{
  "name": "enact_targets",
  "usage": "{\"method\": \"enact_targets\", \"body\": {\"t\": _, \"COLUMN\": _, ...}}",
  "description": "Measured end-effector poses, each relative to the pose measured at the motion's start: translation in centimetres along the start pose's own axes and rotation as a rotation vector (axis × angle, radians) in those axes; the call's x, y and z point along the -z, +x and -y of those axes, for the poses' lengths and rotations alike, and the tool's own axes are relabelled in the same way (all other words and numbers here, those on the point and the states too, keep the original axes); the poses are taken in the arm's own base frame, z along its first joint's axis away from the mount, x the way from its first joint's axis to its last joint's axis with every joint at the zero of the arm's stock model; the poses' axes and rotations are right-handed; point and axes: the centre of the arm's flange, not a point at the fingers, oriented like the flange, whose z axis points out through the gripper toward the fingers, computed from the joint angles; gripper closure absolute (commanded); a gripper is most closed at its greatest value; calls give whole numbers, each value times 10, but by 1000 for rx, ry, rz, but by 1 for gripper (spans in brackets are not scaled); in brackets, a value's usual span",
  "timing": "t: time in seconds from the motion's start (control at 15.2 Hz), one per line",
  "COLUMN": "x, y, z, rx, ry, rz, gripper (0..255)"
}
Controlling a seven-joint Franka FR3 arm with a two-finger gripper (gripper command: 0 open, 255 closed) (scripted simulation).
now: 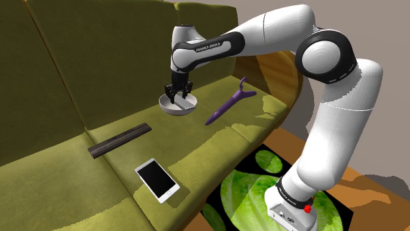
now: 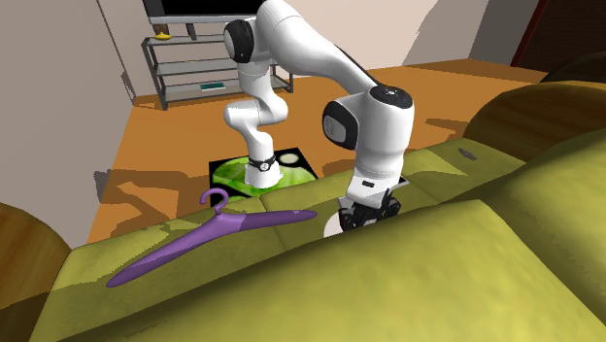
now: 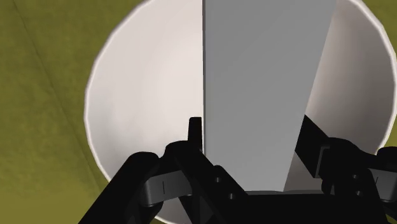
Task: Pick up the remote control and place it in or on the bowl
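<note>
Fingers (image 3: 195,130) of the black pincer (image 3: 251,137) are closed on the remote control (image 3: 261,76), one on each long side of it. The remote control is drawn as a plain grey flat slab. It reaches out past the fingertips, over the inside of the bowl (image 3: 146,76). The bowl is white and round, directly under the pincer, and it stands on the seat of the olive green sofa (image 3: 38,95). I cannot tell if the far end of the remote control touches the bottom of the bowl.

In the shoulder view the pincer (image 1: 178,94) points straight down, with its tips at the opening of the bowl (image 1: 174,110). A purple clothes hanger (image 1: 227,106) lies on the seat near the pincer, just beside the bowl. A long black bar (image 1: 119,141) and a white phone (image 1: 157,180) with a black screen lie on the same seat, well apart from the pincer.

In the second exterior view the pincer (image 2: 367,216) hangs low over the seat, a white edge of the bowl (image 2: 332,225) shows beside it, and one tip of the hanger (image 2: 218,231) comes near that edge.
</note>
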Motion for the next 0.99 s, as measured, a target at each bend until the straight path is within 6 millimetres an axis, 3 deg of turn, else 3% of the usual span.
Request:
{"method": "enact_targets", "body": {"t": 0.07, "x": 0, "y": 0, "z": 0, "rx": 0, "ry": 0, "rz": 0, "gripper": 0}}
{"method": "enact_targets", "body": {"t": 0.46, "x": -1, "y": 2, "z": -5, "rx": -6, "ry": -2, "rz": -3, "gripper": 0}}
{"method": "enact_targets", "body": {"t": 0.73, "x": 39, "y": 0, "z": -3, "rx": -6, "ry": -1, "rz": -4, "gripper": 0}}
{"method": "enact_targets", "body": {"t": 0.99, "x": 49, "y": 1, "z": -4, "rx": -6, "ry": -2, "rz": -3, "gripper": 0}}
